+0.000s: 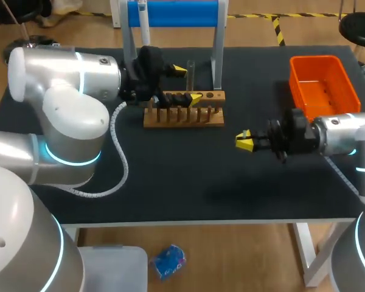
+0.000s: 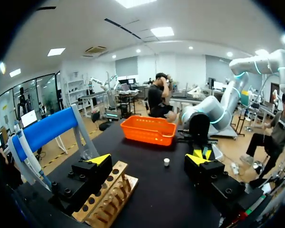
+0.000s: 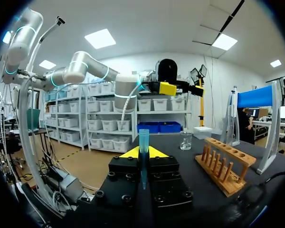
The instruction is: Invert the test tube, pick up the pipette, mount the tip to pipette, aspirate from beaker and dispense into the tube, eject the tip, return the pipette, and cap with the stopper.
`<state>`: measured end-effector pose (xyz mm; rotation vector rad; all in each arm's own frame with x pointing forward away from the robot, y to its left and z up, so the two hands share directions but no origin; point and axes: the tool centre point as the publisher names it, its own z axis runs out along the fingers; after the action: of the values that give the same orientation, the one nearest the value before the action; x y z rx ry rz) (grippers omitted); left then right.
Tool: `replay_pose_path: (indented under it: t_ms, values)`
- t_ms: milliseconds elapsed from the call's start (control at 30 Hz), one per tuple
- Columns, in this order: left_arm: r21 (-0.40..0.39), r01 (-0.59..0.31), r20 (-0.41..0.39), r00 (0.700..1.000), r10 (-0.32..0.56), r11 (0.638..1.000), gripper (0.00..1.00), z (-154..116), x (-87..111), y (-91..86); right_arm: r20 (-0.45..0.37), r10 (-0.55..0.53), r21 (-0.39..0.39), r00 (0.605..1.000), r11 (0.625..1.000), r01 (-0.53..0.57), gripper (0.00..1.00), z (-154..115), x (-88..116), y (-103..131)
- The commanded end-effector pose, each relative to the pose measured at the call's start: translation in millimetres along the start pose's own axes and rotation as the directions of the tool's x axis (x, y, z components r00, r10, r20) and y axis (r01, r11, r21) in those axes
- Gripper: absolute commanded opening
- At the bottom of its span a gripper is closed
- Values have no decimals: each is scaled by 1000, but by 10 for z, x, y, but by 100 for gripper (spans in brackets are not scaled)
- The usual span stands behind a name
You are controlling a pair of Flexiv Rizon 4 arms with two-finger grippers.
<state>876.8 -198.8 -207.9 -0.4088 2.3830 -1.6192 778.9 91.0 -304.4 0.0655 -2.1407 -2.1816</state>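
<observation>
A clear test tube [image 1: 191, 72] stands upright in the wooden rack [image 1: 182, 115], and my left gripper [image 1: 188, 84] is open, high above the table. In the left wrist view the left gripper [image 2: 150, 159] has nothing visible between its fingers, and the rack [image 2: 109, 194] lies under one of them. My right gripper [image 1: 244, 141] hovers over the table right of the rack. It [image 3: 143, 153] is shut on a slim blue pipette tip [image 3: 143, 140] that sticks up between the fingertips. The white pipette [image 1: 143, 24] hangs on the blue stand [image 1: 173, 12]. A glass beaker [image 3: 185, 140] stands beyond the rack. A small white stopper [image 2: 166, 162] lies on the table.
An orange bin [image 1: 322, 85] sits at the back right of the black table [image 1: 188, 182]. A white cable [image 1: 118, 164] loops from my left arm over the table's left front.
</observation>
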Motion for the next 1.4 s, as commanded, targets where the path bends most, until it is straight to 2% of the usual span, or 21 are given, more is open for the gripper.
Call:
replay_pose_path:
  t_ms: [33, 233, 600, 767, 900, 1100, 1300, 1333, 1400]
  values:
    - [41, -2, -1, 1000, 2, 999, 100, -38, 11, 50, 8, 5, 28, 1000, 1000, -6, 0, -210, 103, 39]
    - [41, -2, -1, 1000, 2, 999, 100, -38, 11, 50, -4, 8, 16, 1000, 1000, -8, 0, -364, 136, -30]
    - [41, -2, -1, 1000, 2, 999, 100, -38, 11, 50, -4, 8, 16, 1000, 1000, -8, 0, -364, 136, -30]
    - [104, 34, 170, 984, -52, 994, 100, -330, -427, -84, -4, 8, 16, 1000, 1000, -8, 0, -364, 136, -30]
    - [155, 79, 282, 952, -121, 985, 100, -492, -706, -108, -4, 8, 16, 1000, 1000, -8, 0, -364, 136, -30]
    - [160, 130, 428, 884, -188, 978, 100, -554, -1053, -98, -4, 8, 16, 1000, 1000, -8, 0, -364, 136, -30]
    - [159, 189, 610, 753, -247, 969, 100, -575, -1364, -108, -4, 8, 16, 1000, 1000, -8, 0, -364, 136, -30]
    - [159, 205, 616, 744, -259, 966, 100, -573, -1398, -110, -4, 8, 16, 1000, 1000, -8, 0, -364, 136, -30]
    - [159, 205, 616, 744, -259, 966, 100, -573, -1398, -110, -4, 8, 16, 1000, 1000, -8, 0, -364, 136, -30]
